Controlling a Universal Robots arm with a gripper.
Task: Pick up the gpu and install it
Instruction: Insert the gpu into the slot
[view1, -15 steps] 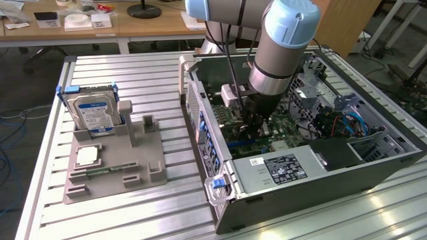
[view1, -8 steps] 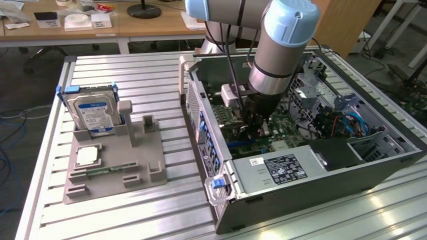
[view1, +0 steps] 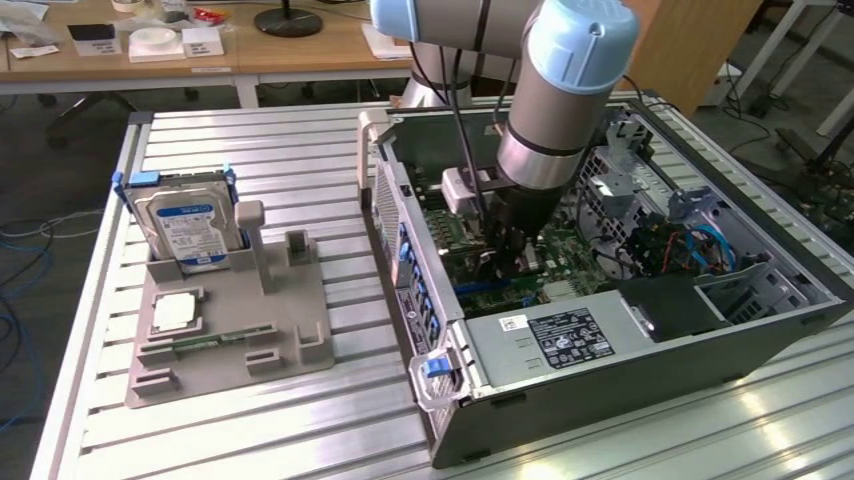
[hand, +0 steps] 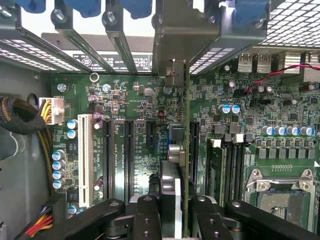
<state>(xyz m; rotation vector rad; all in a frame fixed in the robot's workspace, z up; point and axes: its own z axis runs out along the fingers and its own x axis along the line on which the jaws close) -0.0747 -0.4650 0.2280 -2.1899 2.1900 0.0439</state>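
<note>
The thin, dark gpu card (hand: 181, 165) with its green board edge stands on edge over the green motherboard (hand: 150, 130) inside the open grey computer case (view1: 641, 370), its silvery metal end bracket (hand: 175, 30) reaching up to the row of rear expansion slots. The black two-finger gripper (hand: 176, 215) is clamped on the card, one finger on each face, holding it in line with the long black card slots near the white slot (hand: 85, 160); whether it is seated cannot be told. In the exterior view, the light-blue and silver robot arm (view1: 567, 90) reaches straight down into the case, the gripper (view1: 514, 262) low among the boards, beside the grey power supply box (view1: 567, 335) with its black label. Well apart, toward the exterior view's left, a grey plastic parts holder (view1: 227, 330) sits on the ribbed aluminium table (view1: 267, 150) and carries an upright silver hard drive (view1: 187, 225) with a blue label.
</note>
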